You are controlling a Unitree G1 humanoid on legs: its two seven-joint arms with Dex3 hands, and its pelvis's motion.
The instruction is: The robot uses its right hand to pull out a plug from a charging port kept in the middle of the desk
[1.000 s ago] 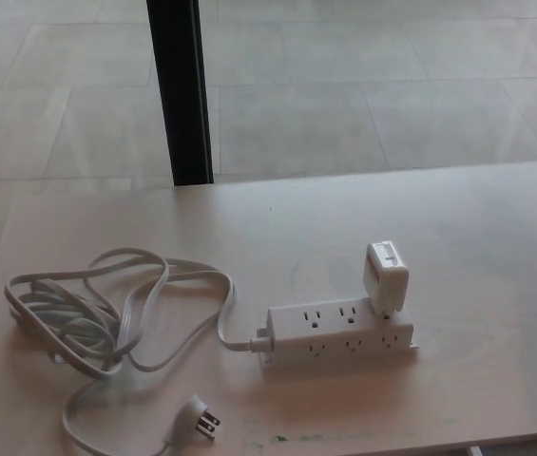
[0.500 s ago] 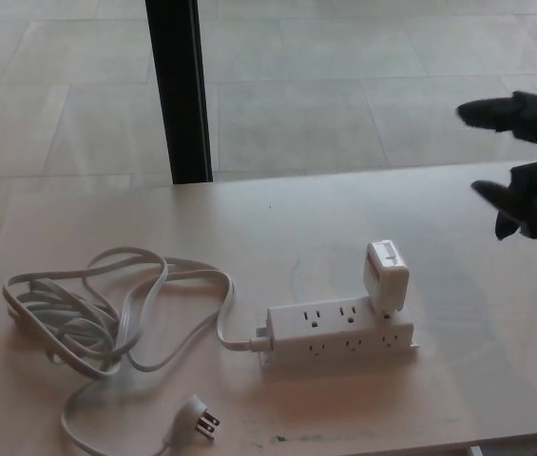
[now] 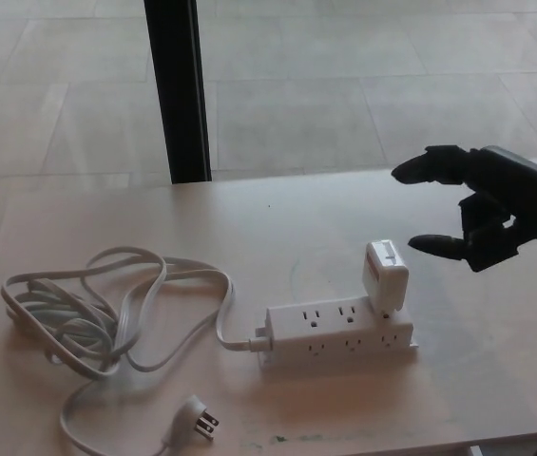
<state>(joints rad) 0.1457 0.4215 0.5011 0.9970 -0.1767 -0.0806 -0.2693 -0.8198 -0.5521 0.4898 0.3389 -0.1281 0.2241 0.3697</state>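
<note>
Starting at the near edge of the desk (image 3: 496, 361), we see the cord's loose plug (image 3: 200, 416), then the coiled cord (image 3: 87, 313) to the left. Mid-desk lies the white power strip (image 3: 339, 332), with the white charger plug (image 3: 385, 277) seated upright in its right end. Beyond it to the right, our right hand (image 3: 482, 214) hovers, fingers (image 3: 430, 169) spread apart, holding nothing. A black post (image 3: 178, 90) stands behind.

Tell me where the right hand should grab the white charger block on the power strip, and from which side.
Grip the charger by its two broad flat faces, on the upper part that stands clear of the power strip. Come in from the right and above, where the open right hand already hovers. The block sits in the strip's rightmost top outlet, leaning slightly, so a pull along that lean probably frees it best.
</note>
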